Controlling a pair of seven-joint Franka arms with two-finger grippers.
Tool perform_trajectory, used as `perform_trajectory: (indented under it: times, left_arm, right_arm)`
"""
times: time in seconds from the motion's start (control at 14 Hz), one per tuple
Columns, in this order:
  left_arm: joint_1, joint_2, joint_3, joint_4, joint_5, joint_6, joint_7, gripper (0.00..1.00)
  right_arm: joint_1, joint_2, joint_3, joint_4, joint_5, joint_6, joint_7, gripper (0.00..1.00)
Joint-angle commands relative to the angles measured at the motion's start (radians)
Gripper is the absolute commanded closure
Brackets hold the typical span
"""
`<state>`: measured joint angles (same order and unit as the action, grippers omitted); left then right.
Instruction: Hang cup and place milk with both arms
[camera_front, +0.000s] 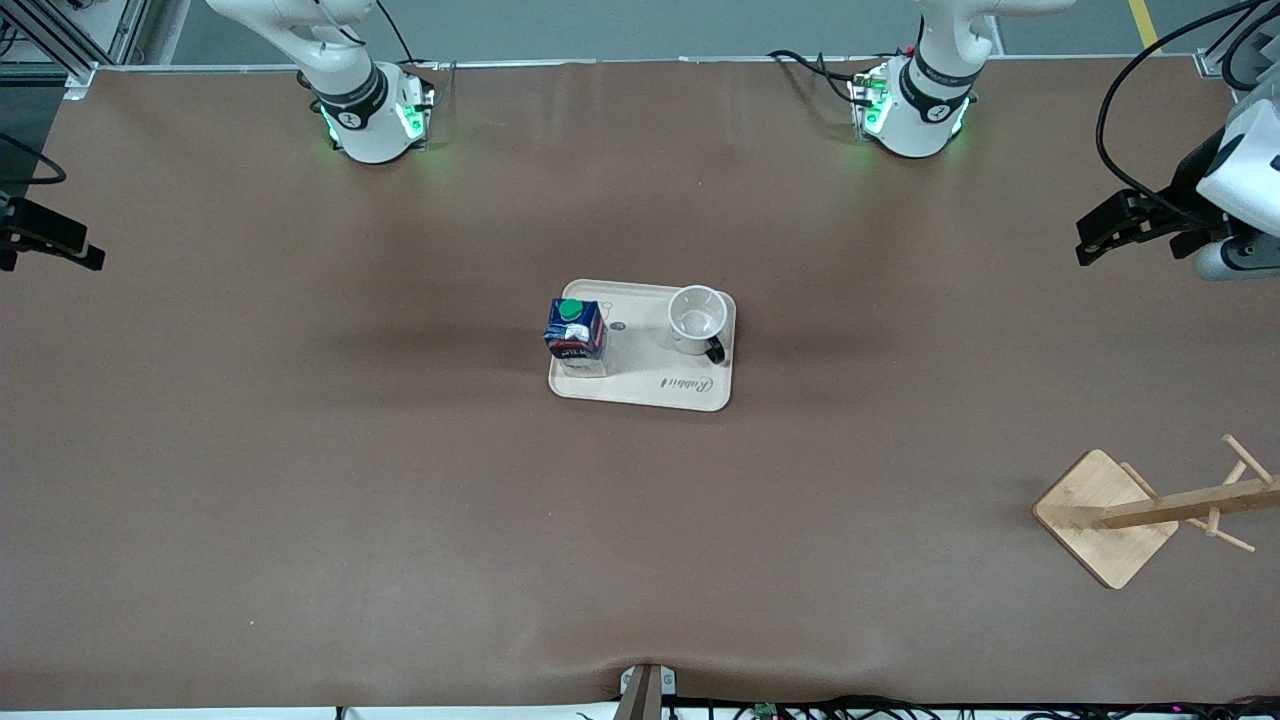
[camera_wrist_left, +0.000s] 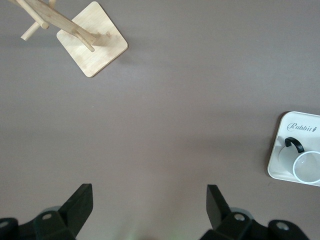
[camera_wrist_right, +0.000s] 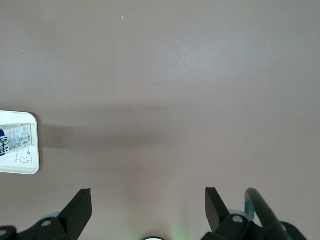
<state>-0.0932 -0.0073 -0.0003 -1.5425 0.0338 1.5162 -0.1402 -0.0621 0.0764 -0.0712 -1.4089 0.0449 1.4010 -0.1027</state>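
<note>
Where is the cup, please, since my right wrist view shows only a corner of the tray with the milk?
Observer: The cup stands upright on the tray, beside the milk, toward the left arm's end.
Operator: Thank you. Is there a rack to hang it on?
Observer: Yes, a wooden rack stands near the left arm's end of the table, nearer the front camera than the tray.
Operator: My right tool hangs open over bare table; what about the left one?
Observer: The left tool is also open, over bare table at the left arm's end, holding nothing.
</note>
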Motion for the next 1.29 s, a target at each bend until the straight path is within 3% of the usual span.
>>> perform_trajectory:
  times: [0.0,0.29,0.5,0.79,1.0,1.21]
  left_arm:
    - [-0.003,0.013,-0.001,0.033,-0.003,-0.022,0.004,0.0]
    - [-0.025,0.07,-0.015,0.07,0.001,-0.022,0.002,0.0]
    - [-0.095,0.134,-0.053,0.049,0.003,0.004,-0.05,0.0]
    - [-0.209,0.141,-0.075,-0.085,-0.008,0.174,-0.157,0.0]
    - [-0.327,0.173,-0.086,-0.12,-0.009,0.226,-0.313,0.0]
    - [-0.404,0.184,-0.102,-0.301,-0.011,0.465,-0.453,0.0]
  right_arm:
    - [-0.011,0.0,0.01,0.01,0.01,-0.005,0.014,0.0]
    - [-0.01,0.0,0.011,0.01,0.01,-0.005,0.014,0.0]
    - [-0.01,0.0,0.011,0.01,0.01,-0.005,0.014,0.0]
    - [-0.01,0.0,0.011,0.01,0.01,-0.005,0.014,0.0]
    - [-0.011,-0.001,0.011,0.01,0.01,-0.005,0.014,0.0]
    - [-0.011,0.0,0.011,0.01,0.01,-0.005,0.014,0.0]
